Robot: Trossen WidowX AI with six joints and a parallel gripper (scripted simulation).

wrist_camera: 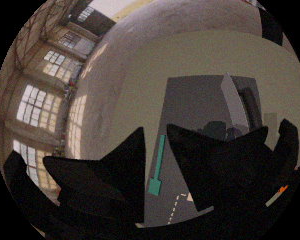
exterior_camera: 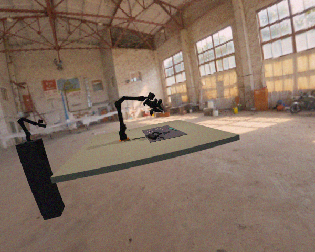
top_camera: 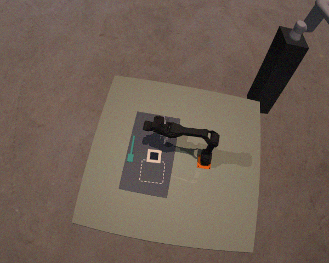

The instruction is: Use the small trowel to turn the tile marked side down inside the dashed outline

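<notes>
Top view, taken first: found the pale green table (top_camera: 215,198) bearing the grey mat (top_camera: 130,183), with the arm (top_camera: 187,131) reaching from its orange base (top_camera: 199,166) across the mat's far end.

Noted the dashed outline (top_camera: 140,171) on the mat with nothing inside it. Located the tile (top_camera: 149,156) lying flat at the outline's edge on the gripper's side, dark mark facing up. Could not settle at this resolution whether the tile's rim touched the dashed line. Located the trowel (top_camera: 131,148) lying on the mat beside the tile and apart from it, blade end nearest the outline, handle pointing away from it.

Judged the step in hand as the approach to the trowel, with pickup not yet made and the turning of the tile not begun. Judged the next move to call for travel sideways over the handle, alignment of the jaws across it, then descent and closure.

Found the gripper (top_camera: 145,125) aloft over the mat's far end, well above the surface in the exterior view. Saw the fingers in the wrist view parted by a narrow gap, with the trowel visible on the mat below through that gap. Recorded nothing held and nothing touched.
</notes>
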